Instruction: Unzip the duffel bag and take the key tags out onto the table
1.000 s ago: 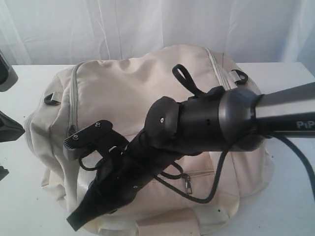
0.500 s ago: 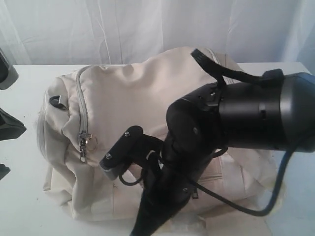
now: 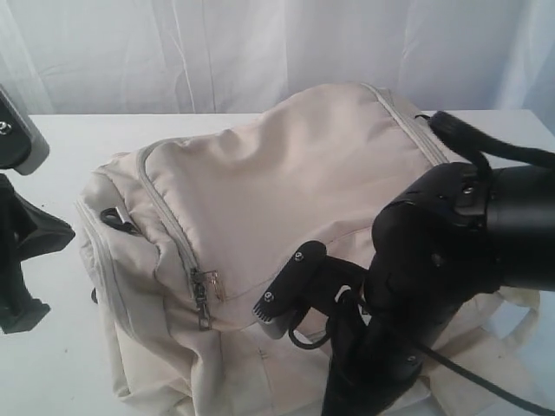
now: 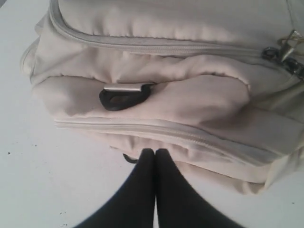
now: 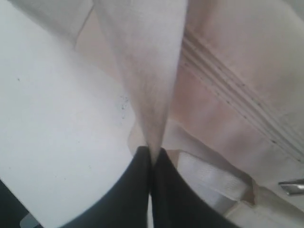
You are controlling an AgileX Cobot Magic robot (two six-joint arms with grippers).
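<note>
Soft, slouchy cream fabric duffel bag sat mid-counter, zipped up, with a metal pull at its 7 o'clock. The right pincer was pinched tight on a fold of its cloth. The left pincer was closed on nothing, near a black D-ring.

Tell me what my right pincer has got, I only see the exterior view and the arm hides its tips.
Observer: The right pincer is shut on a strip of the duffel bag, pale fabric drawn taut above the table.
Operator: And the left one? It's cut off at the edge for me.
Observer: The left pincer is shut with nothing between its tips, pointing at the bag's end just below a black D-ring.
Operator: Is the zipper on that end undone yet?
Observer: No, up close the zipper is closed right up to its metal pulls.
</note>
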